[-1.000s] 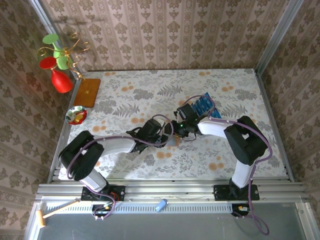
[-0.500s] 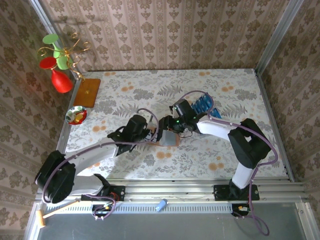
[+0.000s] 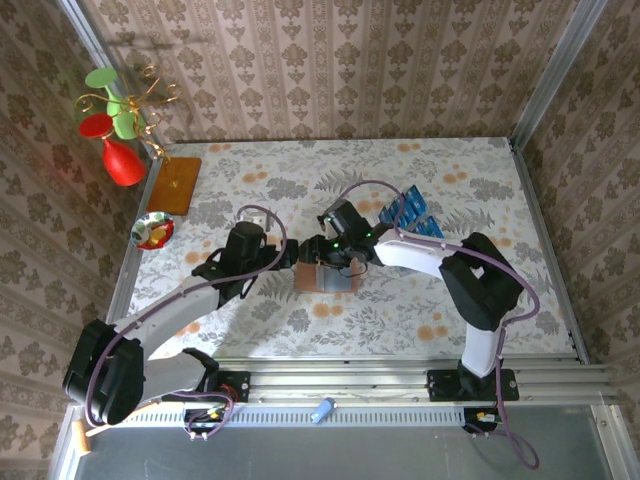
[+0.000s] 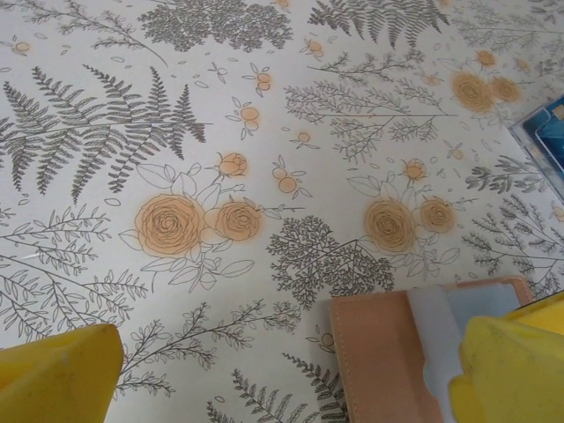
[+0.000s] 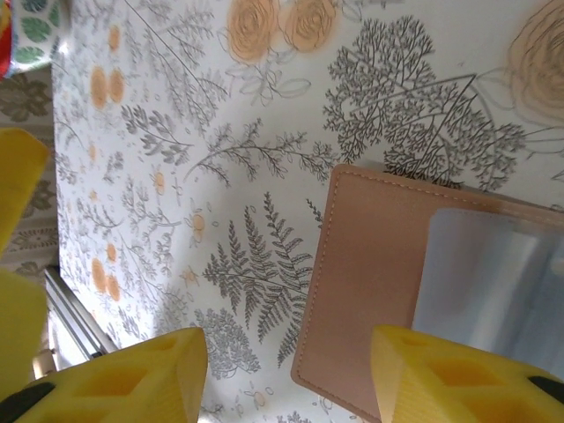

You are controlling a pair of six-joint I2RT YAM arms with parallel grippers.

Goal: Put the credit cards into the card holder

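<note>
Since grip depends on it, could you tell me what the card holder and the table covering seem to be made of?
The card holder looks like matte tan leather or imitation, given its stitched edge. The table covering seems a smooth floral-printed sheet, vinyl or cloth; unclear which.

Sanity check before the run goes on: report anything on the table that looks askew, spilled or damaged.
Nothing looks spilled or damaged. The small brown leather-like folding wallet lies open and flat on the floral tablecloth. The thin blue rectangular cards stand in a neat row in a clear plastic rack.
</note>
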